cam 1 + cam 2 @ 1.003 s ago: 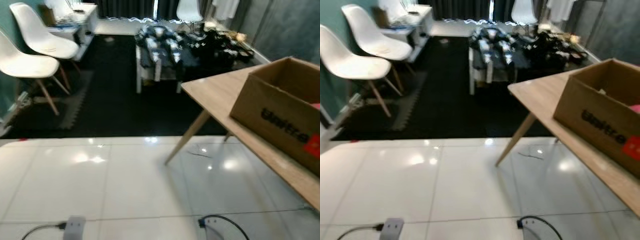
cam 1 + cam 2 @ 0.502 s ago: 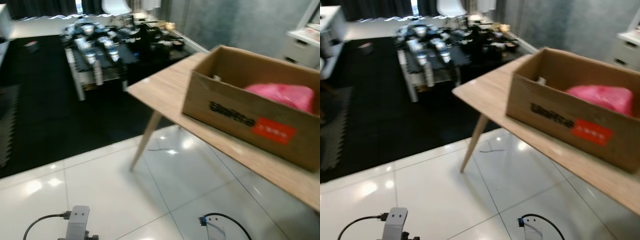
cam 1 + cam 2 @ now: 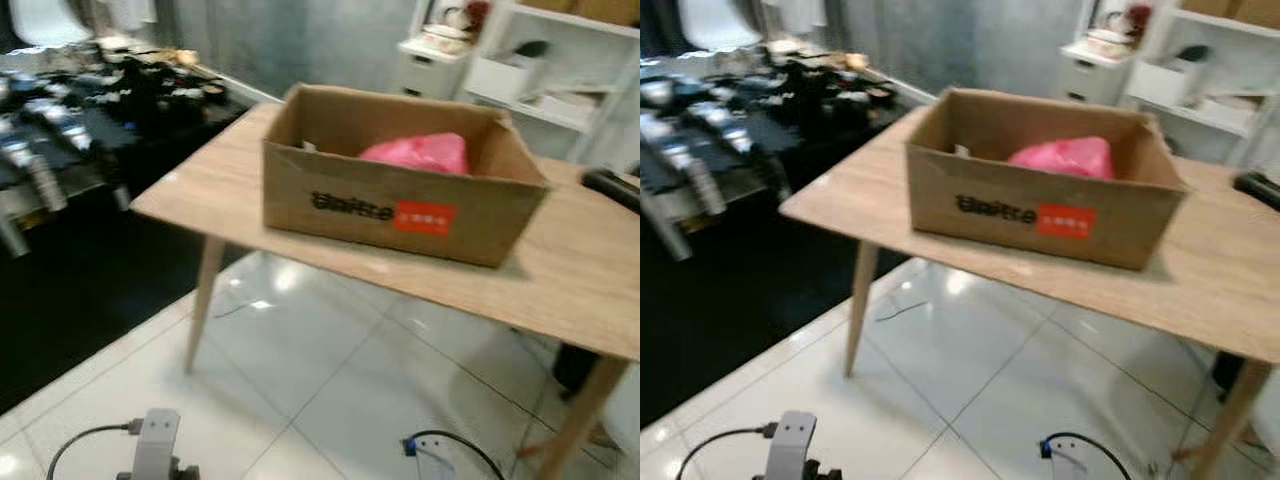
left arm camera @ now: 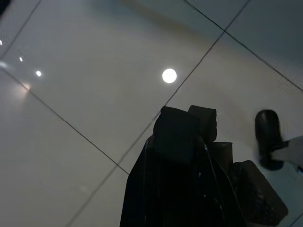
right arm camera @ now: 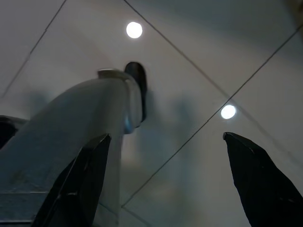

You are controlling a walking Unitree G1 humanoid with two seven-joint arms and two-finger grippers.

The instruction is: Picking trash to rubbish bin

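A brown cardboard box (image 3: 400, 205) with black lettering and a red label stands on a light wooden table (image 3: 590, 275). A pink plastic bag (image 3: 415, 152) lies inside the box. My left gripper (image 4: 185, 124) hangs low over the white floor tiles, its black fingers pressed together with nothing between them. My right gripper (image 5: 166, 138) also hangs over the tiles, its two fingers (image 5: 90, 179) spread wide and empty. Both arms show as grey stubs with cables at the bottom of the eye views, well short of the table.
A black object (image 3: 612, 186) lies on the table's right end. White shelves (image 3: 545, 65) stand behind the table. At the left a low table (image 3: 60, 125) with cluttered dark items stands on a black mat. Glossy white tiles (image 3: 330, 390) lie between me and the wooden table, whose slanted leg (image 3: 202, 300) stands there.
The whole view has swung to the right: the white chairs have left the picture and the box and table have come to the middle. The arms still hang low.
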